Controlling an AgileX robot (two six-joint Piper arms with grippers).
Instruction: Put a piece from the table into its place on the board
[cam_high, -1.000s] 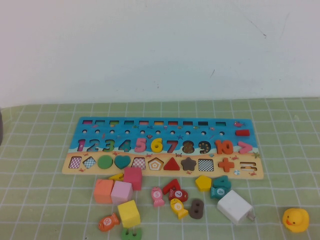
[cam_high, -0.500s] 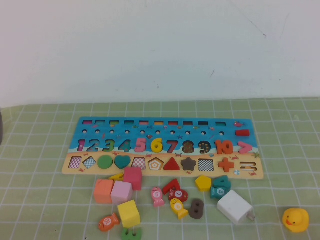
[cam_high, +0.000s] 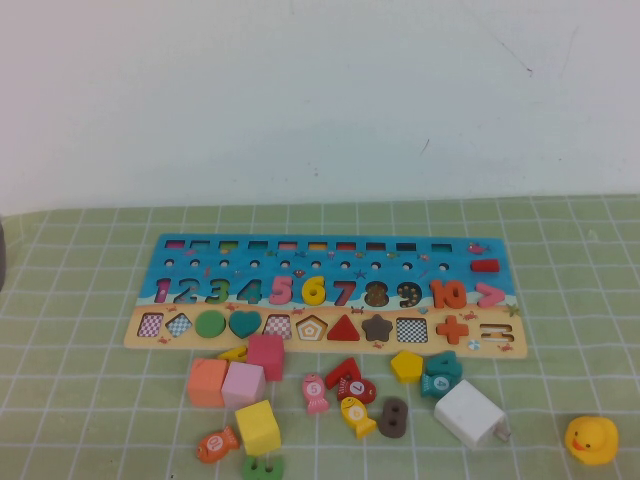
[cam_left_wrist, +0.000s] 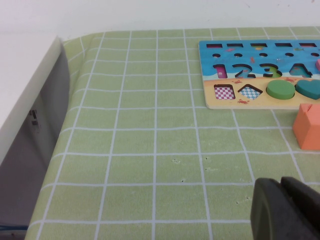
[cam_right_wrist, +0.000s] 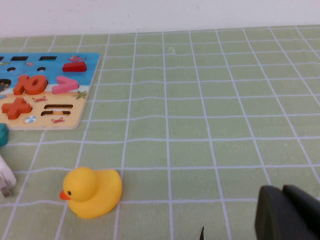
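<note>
The board lies across the middle of the green checked cloth, blue above and beige below. The piece, a bright yellow "6", sits in its recess in the row of numerals, between the pink 5 and the 7. Neither gripper shows in the high view. In the left wrist view my left gripper hovers over bare cloth, shut and holding nothing, well short of the board's left end. In the right wrist view my right gripper is shut and holding nothing, off past the board's right end.
Loose pieces lie in front of the board: an orange cube, a pink cube, a yellow cube, a yellow pentagon and small numerals. A white block and a rubber duck sit at the front right.
</note>
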